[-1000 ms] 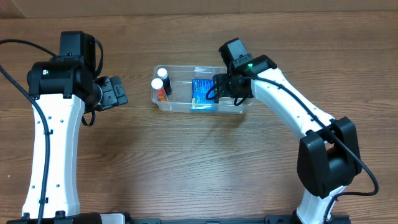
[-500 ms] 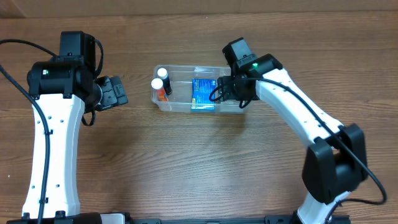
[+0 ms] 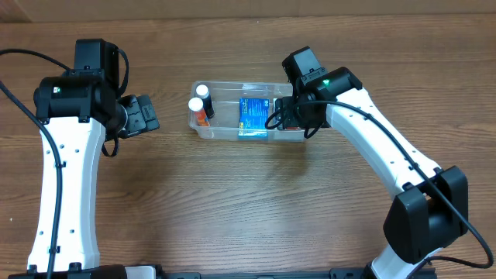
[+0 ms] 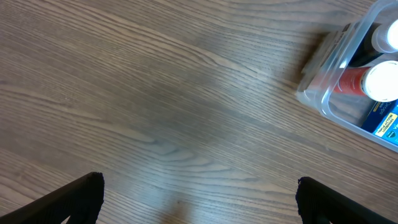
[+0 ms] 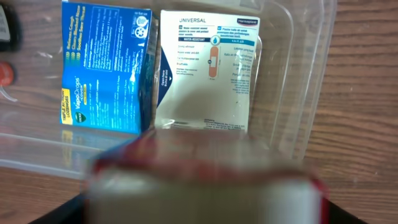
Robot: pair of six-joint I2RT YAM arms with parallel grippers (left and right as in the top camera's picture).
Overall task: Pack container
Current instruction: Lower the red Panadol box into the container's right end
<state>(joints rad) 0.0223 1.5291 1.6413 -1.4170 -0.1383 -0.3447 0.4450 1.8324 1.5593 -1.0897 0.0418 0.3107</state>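
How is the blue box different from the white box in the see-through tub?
The blue box has a yellow patch; the white box shows a plaster picture. The blue box lies toward the bottles, the white box by the end wall of the tub. Both lie flat, side by side.

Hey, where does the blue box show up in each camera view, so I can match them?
Overhead: the blue box lies flat in the middle of the container.
Left wrist: only a corner shows, at the right edge, inside the container.
Right wrist: upper left, next to a white box.
Shared landmark: the container, whose clear wall shows in all three views.
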